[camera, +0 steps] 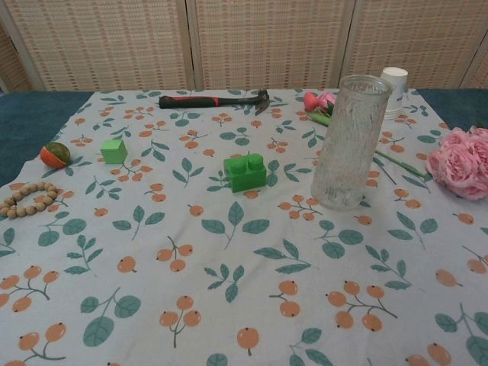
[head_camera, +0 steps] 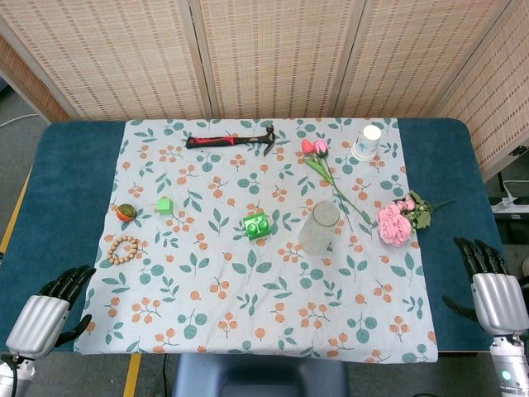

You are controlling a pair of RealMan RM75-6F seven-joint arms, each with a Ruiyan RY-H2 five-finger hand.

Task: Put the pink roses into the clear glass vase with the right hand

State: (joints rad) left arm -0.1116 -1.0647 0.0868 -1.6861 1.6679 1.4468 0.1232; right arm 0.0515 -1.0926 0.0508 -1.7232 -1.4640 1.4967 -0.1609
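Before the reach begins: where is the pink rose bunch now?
In the head view, the pink rose bunch lies on the cloth's right side, right of the clear glass vase.

On the cloth (head_camera: 273, 322) covering the table (head_camera: 58, 174), the vase (head_camera: 319, 227) stands upright right of centre, with the roses (head_camera: 397, 220) lying to its right near the cloth's edge and the toy brick (head_camera: 257, 224) just to its left. Behind the vase lies a stemmed flower (head_camera: 318, 157), its stem running toward the roses, with the paper cup (head_camera: 366, 141) to its right and the hammer (head_camera: 231, 141) to its left along the far side. Toward the left edge sit the cube (head_camera: 165, 205), the small ball (head_camera: 125, 212) and, nearer the robot, the bead ring (head_camera: 123, 249); the left hand (head_camera: 45, 310) and right hand (head_camera: 494, 289) hover off the cloth at the near corners.
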